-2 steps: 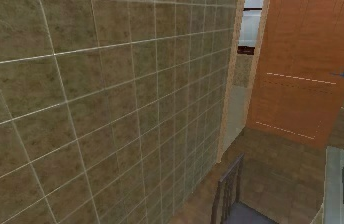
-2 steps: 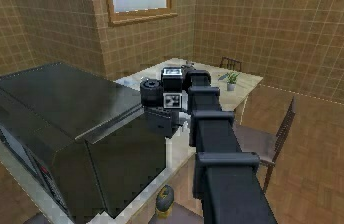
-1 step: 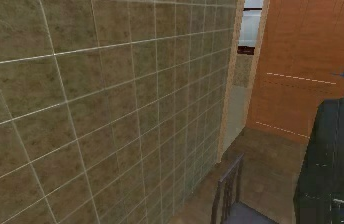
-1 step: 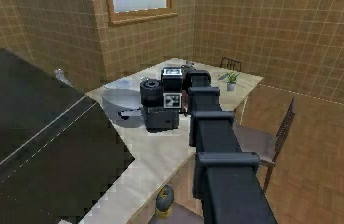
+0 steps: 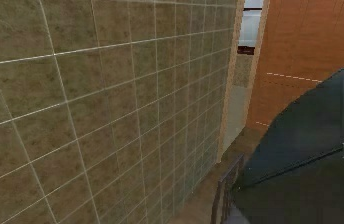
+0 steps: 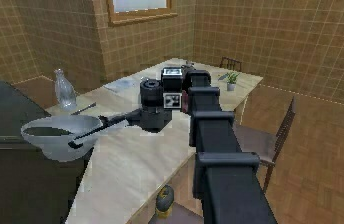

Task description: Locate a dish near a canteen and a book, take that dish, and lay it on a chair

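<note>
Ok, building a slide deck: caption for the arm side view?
The gripper holds a grey dish at the edge of a light table, clear bottle behind.

The pale wooden table bears a clear bottle near one edge and a small potted plant.

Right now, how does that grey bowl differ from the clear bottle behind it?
The bottle is tall, narrow and see-through; the bowl is low, wide and solid grey. The bottle stands upright on the table; the bowl shows at the end effector tip by the table's edge, and I cannot tell whether it is held. Both lie left in the arm side view.
</note>
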